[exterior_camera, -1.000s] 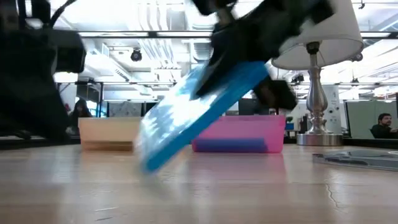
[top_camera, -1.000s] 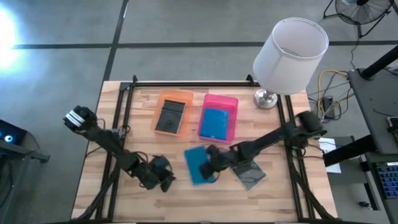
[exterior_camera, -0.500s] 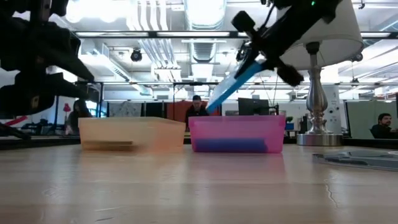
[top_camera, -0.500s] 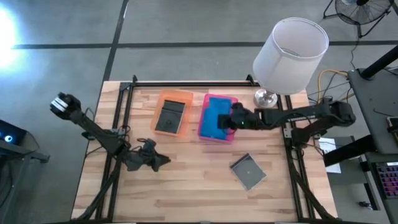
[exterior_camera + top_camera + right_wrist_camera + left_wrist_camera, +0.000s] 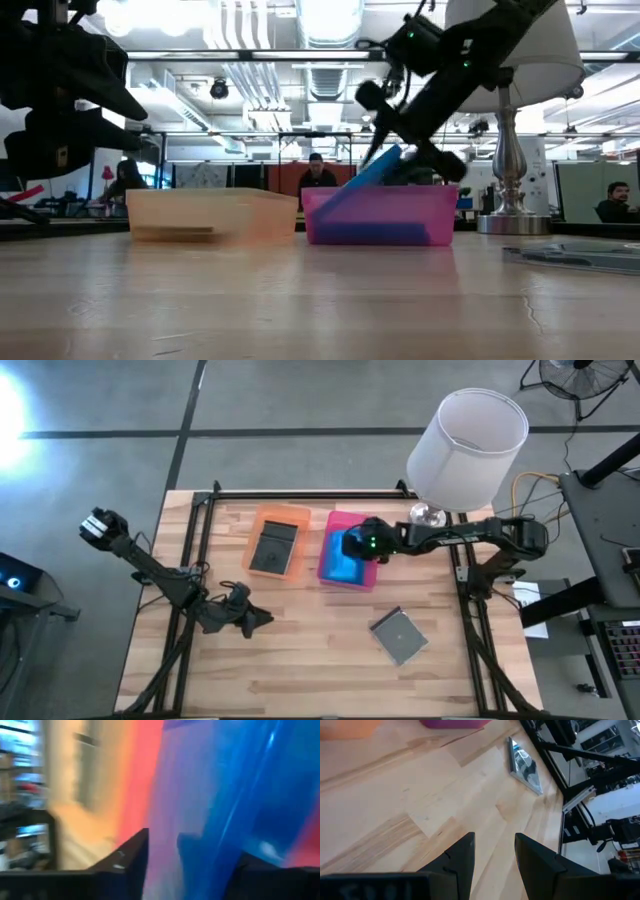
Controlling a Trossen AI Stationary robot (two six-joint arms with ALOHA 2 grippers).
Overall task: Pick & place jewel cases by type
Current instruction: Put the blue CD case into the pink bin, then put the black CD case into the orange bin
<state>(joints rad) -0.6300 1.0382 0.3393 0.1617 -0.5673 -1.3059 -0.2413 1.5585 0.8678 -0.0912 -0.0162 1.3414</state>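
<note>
A blue jewel case (image 5: 345, 567) stands tilted in the pink tray (image 5: 372, 578), its lower edge down inside and its upper end (image 5: 385, 160) above the rim. My right gripper (image 5: 352, 546) hovers over that upper end with its fingers apart, one on each side. A dark jewel case (image 5: 273, 548) lies flat in the orange tray (image 5: 285, 513). Another dark case (image 5: 399, 636) lies flat on the table at the near right. My left gripper (image 5: 262, 616) waits open near the table's left edge, with nothing between its fingers (image 5: 462, 857). My right gripper has the blue case's upper end (image 5: 235, 815) between its fingers, coming slanting down from the table's right. A gap shows between one finger (image 5: 127, 862) and the case. Whether the other finger touches it I cannot tell. The case leans, its lower edge in the pink tray.
A lamp with a white shade (image 5: 465, 435) and a metal base (image 5: 428, 517) stands at the far right corner, close behind my right arm. Bare wood lies across the table's near half. People sit in the room beyond.
My right gripper has carried the blue case from the table's near middle toward the far edge and over the pink tray; the case has come down until its lower edge is inside the tray. My left gripper has moved toward the table's far edge and risen slightly.
</note>
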